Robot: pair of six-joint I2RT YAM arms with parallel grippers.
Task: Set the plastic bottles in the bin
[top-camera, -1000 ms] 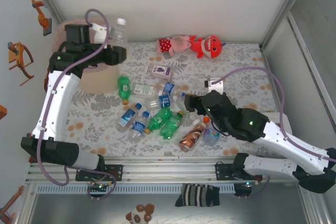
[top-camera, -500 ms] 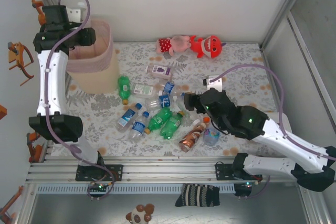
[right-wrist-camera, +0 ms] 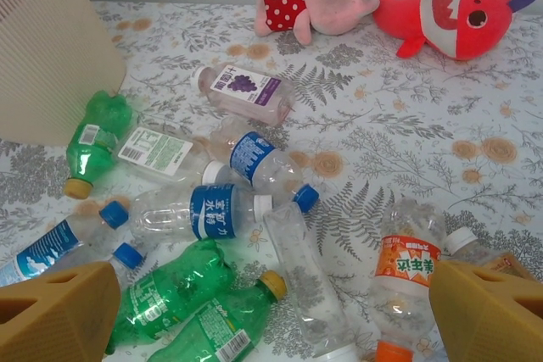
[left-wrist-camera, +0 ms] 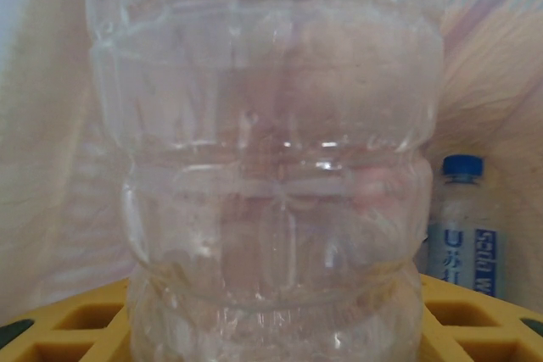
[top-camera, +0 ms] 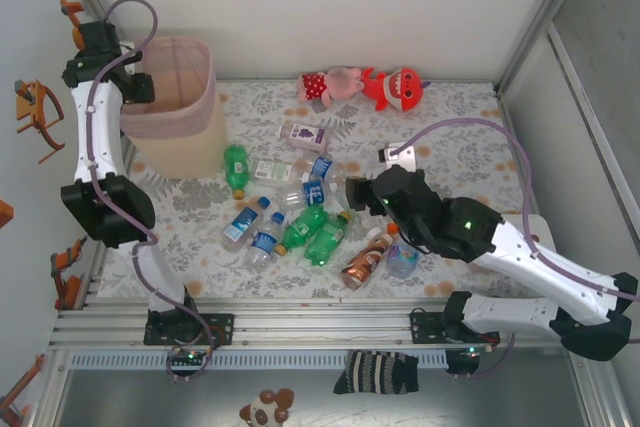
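**Status: one grip, one empty**

R gripper (top-camera: pixel 358 195) jaws wide apart, nothing in them, over plastic bottles (top-camera: pixel 300 212) scattered mid table (top-camera: pixel 450 137). Farther back-left, L gripper (top-camera: pixel 135 85) part-closed on clear bottle (left-wrist-camera: pixel 271 167), at bin (top-camera: pixel 200 97) left rim. Plush toys (top-camera: pixel 362 87) at far edge.

clear bottle (left-wrist-camera: pixel 271 167) cropped top and bottom, bin (left-wrist-camera: pixel 59 192) blurred behind; orange-labelled bottle (right-wrist-camera: pixel 405 273) cut off below

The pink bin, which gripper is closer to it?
Left. The left gripper, holding a clear bottle, is at the rim of the bin; the right gripper hovers over the bottle pile.
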